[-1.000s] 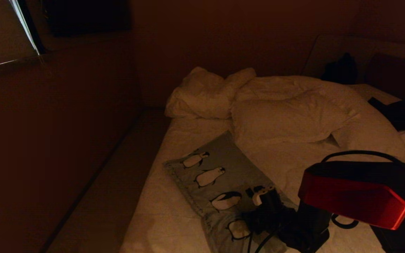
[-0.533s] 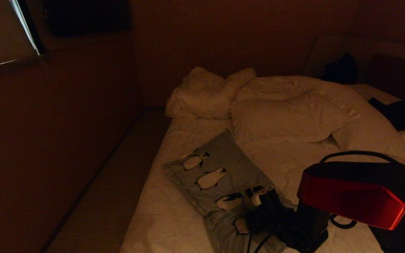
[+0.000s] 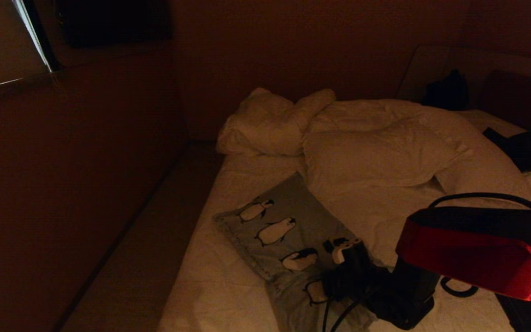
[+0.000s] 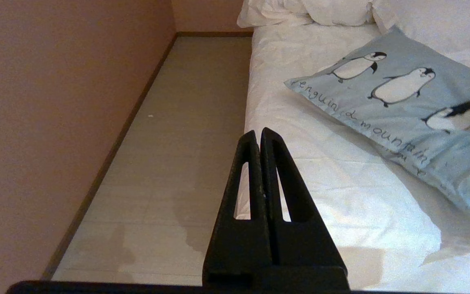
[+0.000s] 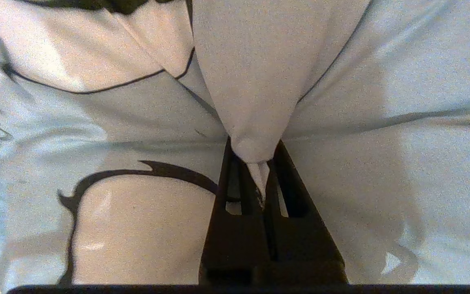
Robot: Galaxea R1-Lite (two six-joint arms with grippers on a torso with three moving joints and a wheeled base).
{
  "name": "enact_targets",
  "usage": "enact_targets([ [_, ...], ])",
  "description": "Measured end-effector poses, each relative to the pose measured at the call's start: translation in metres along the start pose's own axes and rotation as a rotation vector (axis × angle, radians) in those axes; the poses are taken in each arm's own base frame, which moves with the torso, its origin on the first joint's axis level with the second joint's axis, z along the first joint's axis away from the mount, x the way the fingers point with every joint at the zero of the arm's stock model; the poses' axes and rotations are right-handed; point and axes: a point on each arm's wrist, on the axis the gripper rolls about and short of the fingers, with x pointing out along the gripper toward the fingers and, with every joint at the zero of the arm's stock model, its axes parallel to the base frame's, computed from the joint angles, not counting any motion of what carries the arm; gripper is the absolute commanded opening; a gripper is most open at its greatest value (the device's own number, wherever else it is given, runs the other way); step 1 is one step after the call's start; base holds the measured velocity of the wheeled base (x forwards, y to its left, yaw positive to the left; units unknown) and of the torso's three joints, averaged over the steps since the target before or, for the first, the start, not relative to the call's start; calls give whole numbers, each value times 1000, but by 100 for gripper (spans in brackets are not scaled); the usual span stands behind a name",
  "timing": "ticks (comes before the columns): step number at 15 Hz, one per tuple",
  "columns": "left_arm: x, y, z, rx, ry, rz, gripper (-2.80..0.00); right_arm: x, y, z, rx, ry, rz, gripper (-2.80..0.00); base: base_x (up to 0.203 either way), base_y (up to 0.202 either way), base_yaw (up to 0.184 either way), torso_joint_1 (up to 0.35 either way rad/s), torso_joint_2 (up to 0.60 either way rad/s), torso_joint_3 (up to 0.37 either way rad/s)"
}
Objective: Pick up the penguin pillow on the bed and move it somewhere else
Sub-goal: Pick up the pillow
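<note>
Rectangular pale grey-blue penguin pillow (image 3: 288, 240), printed with a row of black-and-white penguins and small lettering, lying diagonally at lower centre of the head view, on the wide low bed (image 3: 219, 286) with white sheets. Rumpled white quilted duvet (image 3: 376, 147) heaped above and to the right of it, touching its upper corner. Black right gripper (image 5: 259, 179) down at the pillow's lower end, lower centre-right of the head view, jaws clamped on a pinched fold of the pillow's pale fabric; fold rising as a taut ridge out of the jaws in the right wrist view. Black left gripper (image 4: 258, 136) parked over the bed's edge beside the pale floor (image 4: 169, 155), jaws pressed together on nothing, pillow well apart at upper right of that frame.
</note>
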Motion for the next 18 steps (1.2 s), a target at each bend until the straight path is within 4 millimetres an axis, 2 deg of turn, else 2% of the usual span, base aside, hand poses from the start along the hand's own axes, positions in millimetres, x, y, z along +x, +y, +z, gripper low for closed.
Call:
enact_targets([
  [3, 0, 0, 0, 0, 0, 0, -280, -17, -7, 23, 34, -67, -2, -280, 0, 0, 0, 0, 0, 0],
  [6, 0, 0, 0, 0, 0, 1, -280, -37, -23, 48, 74, -143, -24, -280, 0, 0, 0, 0, 0, 0],
  [12, 0, 0, 0, 0, 0, 1, -280, -71, -42, 85, 119, -261, -46, -280, 0, 0, 0, 0, 0, 0],
  [15, 0, 0, 0, 0, 0, 0, -280, -98, -55, 107, 146, -338, -63, -280, 0, 0, 0, 0, 0, 0],
  [18, 0, 0, 0, 0, 0, 1, -280, -133, -74, 129, 174, -430, -99, -280, 0, 0, 0, 0, 0, 0],
])
